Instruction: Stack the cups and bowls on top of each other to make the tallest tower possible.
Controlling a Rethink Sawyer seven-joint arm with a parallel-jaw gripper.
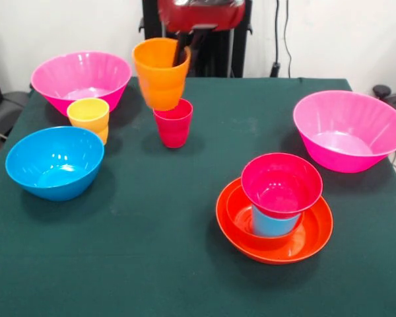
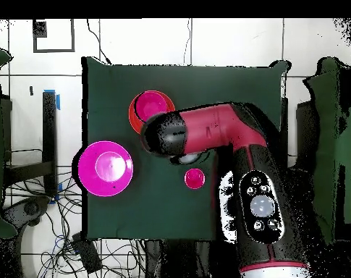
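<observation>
While the hand [image 1: 179, 53] grips the glossy orange plastic cup [image 1: 160, 72] by its rim, tilted above the red ridged cup [image 1: 173, 123] upper centre, the arm is moving.

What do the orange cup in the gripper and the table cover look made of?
The orange cup looks like glossy moulded plastic: smooth, uniformly coloured walls with soft highlights. The table cover looks like matte dark green cloth, probably felt-like fabric: no reflections and a slightly fuzzy surface. Neither can be confirmed by sight alone.
</observation>
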